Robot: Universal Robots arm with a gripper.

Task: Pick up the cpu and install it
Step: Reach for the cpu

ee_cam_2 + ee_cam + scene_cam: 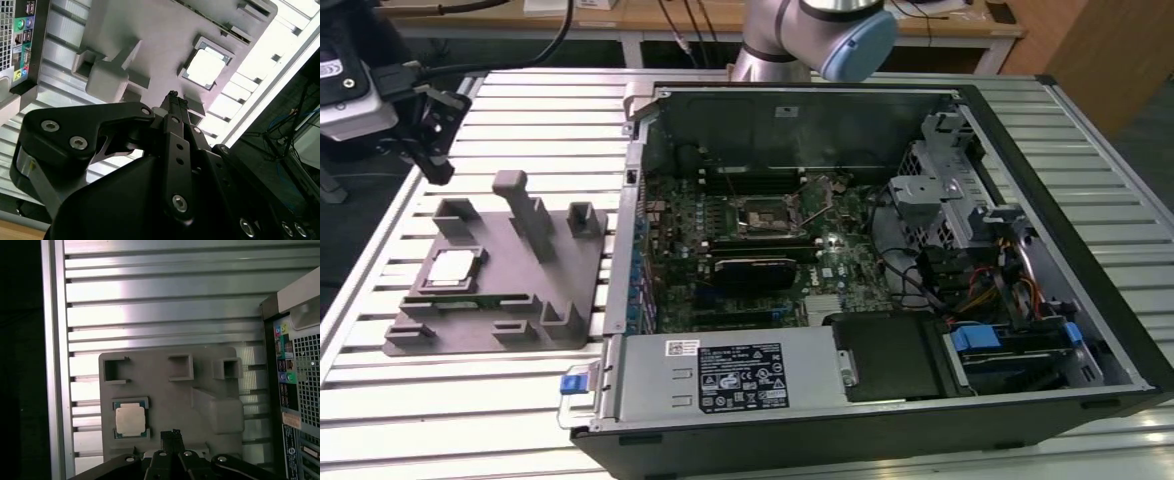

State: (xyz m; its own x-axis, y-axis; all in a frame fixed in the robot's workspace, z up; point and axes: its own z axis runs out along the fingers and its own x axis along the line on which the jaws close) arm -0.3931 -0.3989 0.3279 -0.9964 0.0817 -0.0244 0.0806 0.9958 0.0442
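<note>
The cpu [451, 268], a small square chip with a shiny silver top, lies flat in a recess of the grey fixture tray [480, 325] at the exterior view's left. It also appears in both wrist views [206, 67] [130, 420]. My gripper [440, 170] hangs above the table beyond the tray's far end, off the cpu and touching nothing. Its black fingertips [172, 96] [172, 433] are pressed together, shut on nothing. The motherboard socket [765, 215] sits in the middle of the open computer case [1014, 200].
The tray [165, 390] carries upright grey posts [527, 205] and square pockets [181, 367] around the cpu. The case's rear panel with coloured ports [287, 370] stands beside the tray. Everything rests on a slatted aluminium table [427, 410].
</note>
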